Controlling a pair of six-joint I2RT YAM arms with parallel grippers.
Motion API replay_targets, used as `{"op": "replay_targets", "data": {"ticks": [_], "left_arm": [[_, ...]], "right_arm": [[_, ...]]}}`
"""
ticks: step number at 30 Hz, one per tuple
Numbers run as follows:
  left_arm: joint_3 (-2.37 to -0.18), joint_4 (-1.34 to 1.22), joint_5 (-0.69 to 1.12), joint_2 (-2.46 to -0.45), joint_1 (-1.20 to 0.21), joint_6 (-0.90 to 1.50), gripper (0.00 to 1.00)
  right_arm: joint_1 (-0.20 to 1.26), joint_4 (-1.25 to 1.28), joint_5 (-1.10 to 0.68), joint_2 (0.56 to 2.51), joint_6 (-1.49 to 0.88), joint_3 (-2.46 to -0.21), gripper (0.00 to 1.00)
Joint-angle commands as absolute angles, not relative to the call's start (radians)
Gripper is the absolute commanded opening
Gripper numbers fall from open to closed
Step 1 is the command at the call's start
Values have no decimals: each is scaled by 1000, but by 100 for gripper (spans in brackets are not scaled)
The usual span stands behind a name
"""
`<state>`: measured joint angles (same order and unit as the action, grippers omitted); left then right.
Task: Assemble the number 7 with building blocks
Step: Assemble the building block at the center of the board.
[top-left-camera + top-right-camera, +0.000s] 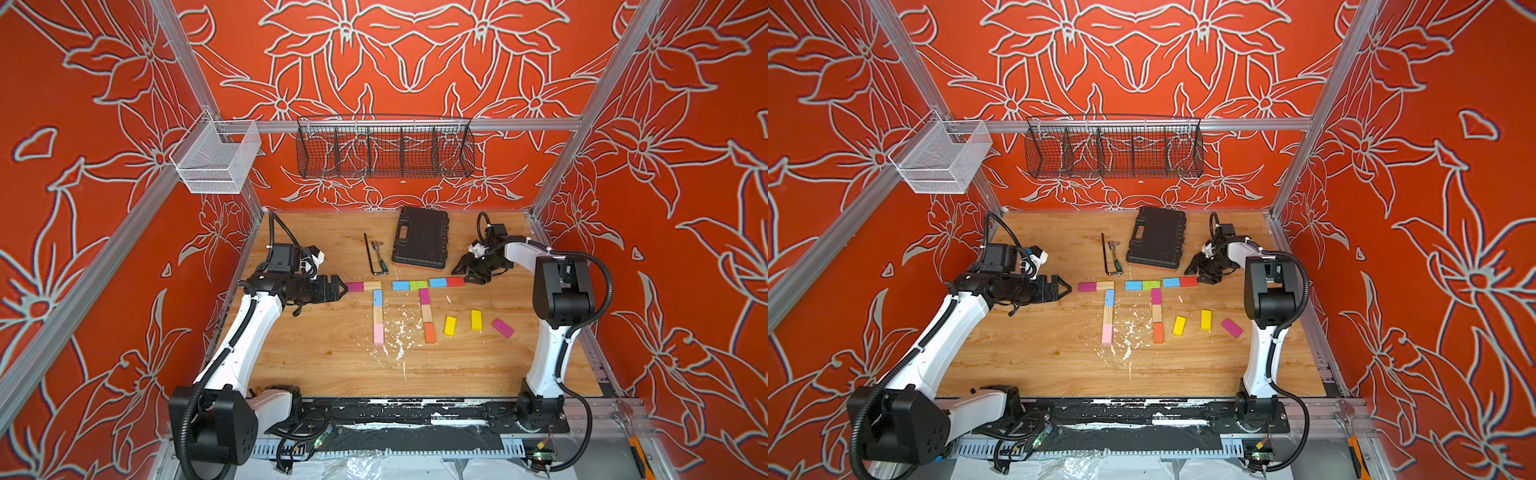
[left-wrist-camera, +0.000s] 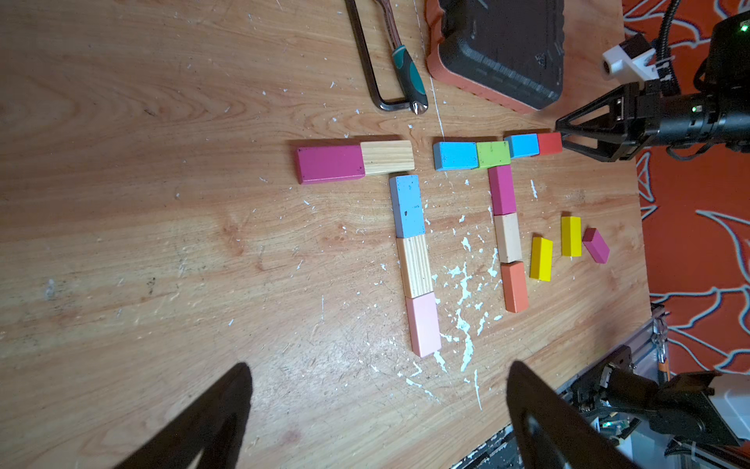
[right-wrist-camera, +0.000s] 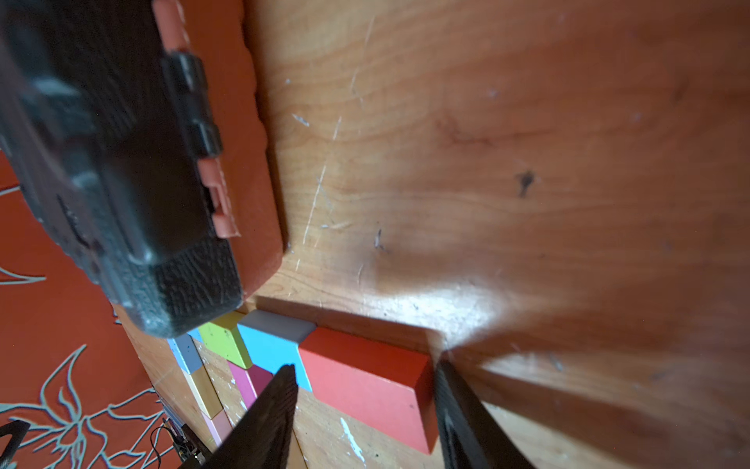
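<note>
The 7 point(image 1: 377, 298) (magenta and wood across; blue, wood, pink down) lies flat on the near side of the case point(image 1: 420, 243), off to its left. Further left, the left gripper point(image 1: 343, 288) points at the 7's magenta end, jaws wide apart. Beside the case's right corner, the right gripper point(image 3: 365, 363) stands partly spread at the red block point(image 1: 456, 281), not clamping it.

Orange-red walls point(image 1: 83, 124) bore grey flower outlines, wood-grain table point(image 1: 324, 361) was flecked white, case point(image 1: 420, 243) was black, two loose blocks point(image 1: 450, 325) were yellow, one block point(image 1: 503, 328) was magenta.
</note>
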<state>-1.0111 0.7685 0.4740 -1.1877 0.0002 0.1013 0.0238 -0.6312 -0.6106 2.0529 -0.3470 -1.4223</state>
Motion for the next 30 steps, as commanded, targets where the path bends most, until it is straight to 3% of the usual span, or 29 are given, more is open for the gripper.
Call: {"op": "replay_targets", "data": {"ticks": [1, 8, 12, 22, 30], "left_arm": [[-1006, 779, 482, -1188, 7, 95, 95], [-1006, 778, 483, -1190, 6, 95, 95], [-1008, 777, 488, -1193, 6, 95, 95], [-1005, 779, 486, -1189, 6, 95, 95], [-1006, 781, 485, -1186, 7, 94, 95]], "right_arm": [[29, -664, -575, 2037, -345, -1396, 58], [33, -685, -423, 1939, -331, -1395, 60], [106, -762, -328, 1881, -272, -1428, 62], [326, -703, -512, 1970, -366, -1507, 61], [373, -711, -517, 2069, -394, -1609, 61]]}}
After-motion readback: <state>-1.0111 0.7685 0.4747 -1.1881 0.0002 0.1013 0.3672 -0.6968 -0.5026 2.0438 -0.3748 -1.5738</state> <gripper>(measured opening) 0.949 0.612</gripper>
